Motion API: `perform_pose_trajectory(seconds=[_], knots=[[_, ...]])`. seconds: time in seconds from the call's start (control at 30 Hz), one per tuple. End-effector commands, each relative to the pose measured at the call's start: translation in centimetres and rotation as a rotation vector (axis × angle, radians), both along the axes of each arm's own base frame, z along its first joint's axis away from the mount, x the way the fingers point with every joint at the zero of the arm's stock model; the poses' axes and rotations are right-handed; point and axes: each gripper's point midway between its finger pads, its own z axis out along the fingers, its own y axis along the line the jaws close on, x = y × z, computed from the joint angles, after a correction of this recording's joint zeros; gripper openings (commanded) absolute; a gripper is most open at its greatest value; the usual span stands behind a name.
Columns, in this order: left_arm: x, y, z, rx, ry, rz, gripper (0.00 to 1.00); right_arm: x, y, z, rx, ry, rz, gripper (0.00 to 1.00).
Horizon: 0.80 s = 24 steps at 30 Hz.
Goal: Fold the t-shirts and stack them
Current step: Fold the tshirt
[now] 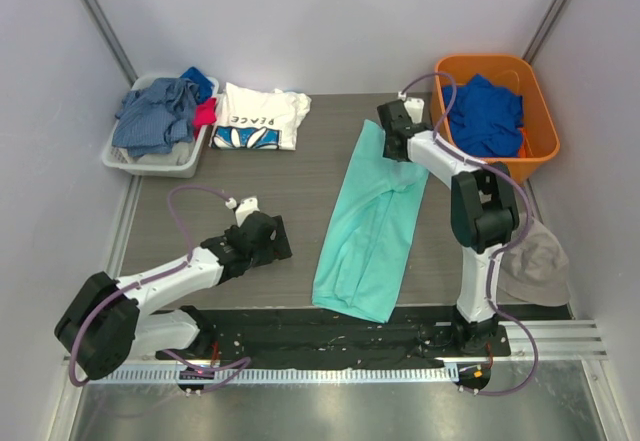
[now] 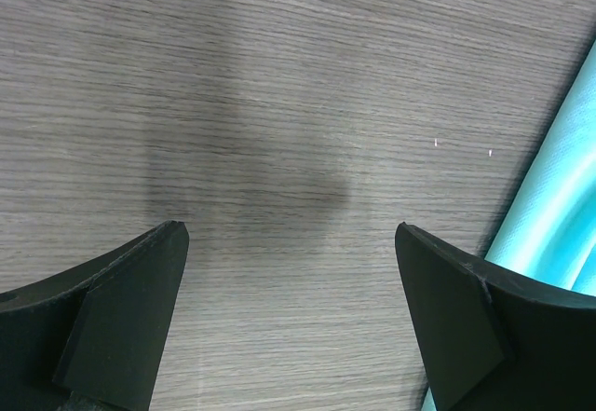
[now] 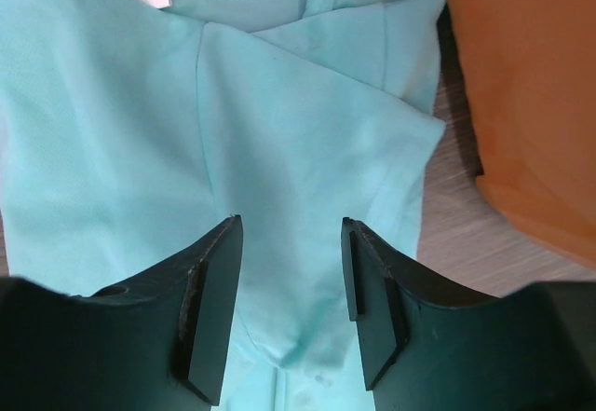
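Half-parted, my right gripper (image 3: 289,243) is hovering over the far end of the teal t-shirt (image 3: 140,131); my left gripper (image 2: 291,234) is gaping wide above the table (image 2: 279,75).

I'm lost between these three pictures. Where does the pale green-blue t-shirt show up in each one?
Top external: the mint-teal t-shirt lies mid-picture as a long strip, slanting from upper right to lower left.
Left wrist: only a sliver of it shows, at the right edge.
Right wrist: it fills most of the picture, left of the orange basket.
Shared landmark: the grey wood-grain tabletop shows in all three.
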Motion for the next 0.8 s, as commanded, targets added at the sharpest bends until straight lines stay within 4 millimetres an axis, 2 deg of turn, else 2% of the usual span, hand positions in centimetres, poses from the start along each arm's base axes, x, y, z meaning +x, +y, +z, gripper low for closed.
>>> perform_pose_trajectory(seconds=[0.0, 0.13, 0.33, 0.37, 0.4, 0.43, 0.47, 0.5, 0.57, 0.6, 0.67, 0.7, 0.77], knots=[[0.5, -0.4, 1.3, -0.036, -0.040, 0.011, 1.00, -0.2, -0.4, 4.9, 0.047, -0.133, -0.030, 0.54], [0.3, -0.2, 1.4, -0.039, -0.042, 0.012, 1.00, -1.4, -0.6, 5.9, 0.074, -0.146, -0.028, 0.55], [0.1, -0.1, 2.1, -0.048, -0.054, 0.011, 1.00, -2.4, 1.5, 4.5, 0.149, -0.095, 0.076, 0.55], [0.2, -0.1, 2.4, -0.050, -0.062, 0.007, 1.00, -2.8, 1.4, 5.1, 0.162, -0.105, 0.072, 0.55], [0.3, -0.1, 2.7, -0.053, -0.072, 0.004, 1.00, -3.8, 1.3, 4.1, 0.170, -0.084, 0.066, 0.55], [0.3, -0.1, 2.8, -0.052, -0.075, 0.001, 1.00, -4.5, 1.2, 4.0, 0.185, -0.081, 0.060, 0.55], [0.4, -0.2, 3.1, -0.050, -0.081, -0.011, 1.00, -5.3, 1.2, 5.3, 0.215, -0.108, 0.055, 0.55], [0.5, -0.4, 3.3, -0.051, -0.087, -0.019, 1.00, -6.9, 1.0, 4.0, 0.223, -0.073, 0.050, 0.55], [0.6, -0.9, 3.4, -0.055, -0.080, -0.043, 1.00, -9.0, 1.1, 4.1, 0.245, -0.062, 0.043, 0.55], [0.6, -1.2, 3.5, -0.061, -0.082, -0.056, 1.00, -11.0, 0.7, 4.2, 0.255, -0.064, 0.039, 0.55], [0.3, -1.9, 2.9, -0.066, -0.062, -0.083, 1.00, -13.3, 0.7, 4.0, 0.274, -0.050, 0.028, 0.55], [0.3, -2.5, 2.9, -0.075, -0.068, -0.101, 1.00, -15.3, 0.7, 4.1, 0.280, -0.053, 0.042, 0.55], [0.2, -3.1, 2.4, -0.071, -0.060, -0.117, 1.00, -17.6, 0.7, 3.8, 0.282, -0.035, 0.042, 0.55]])
